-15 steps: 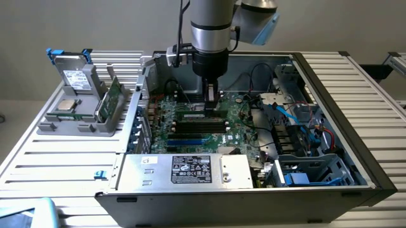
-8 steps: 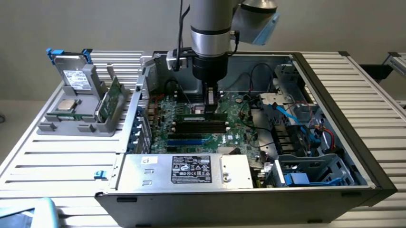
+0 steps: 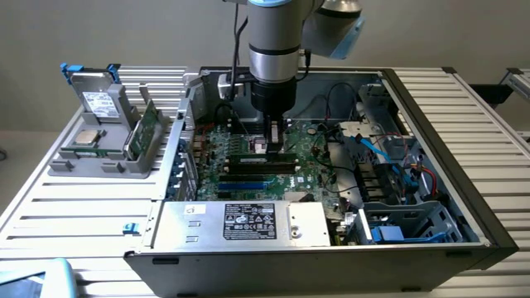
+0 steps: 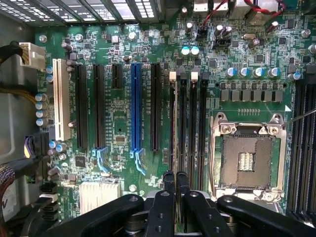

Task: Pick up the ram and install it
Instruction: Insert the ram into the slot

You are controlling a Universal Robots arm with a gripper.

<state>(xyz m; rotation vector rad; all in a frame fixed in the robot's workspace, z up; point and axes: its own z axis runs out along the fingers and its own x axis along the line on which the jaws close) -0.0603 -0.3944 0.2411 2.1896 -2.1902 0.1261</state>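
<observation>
item 1: my gripper point(image 4: 176, 178), fingers pinched shut on the ram point(image 3: 263, 159), centre of the exterior view, edge-down to meet the motherboard point(image 4: 118, 128) slot.

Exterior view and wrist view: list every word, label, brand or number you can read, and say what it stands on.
No text can be read in either view.
Power supply label: print too small.
Hard drive label: blurred.
Motherboard markings: too small.
</observation>
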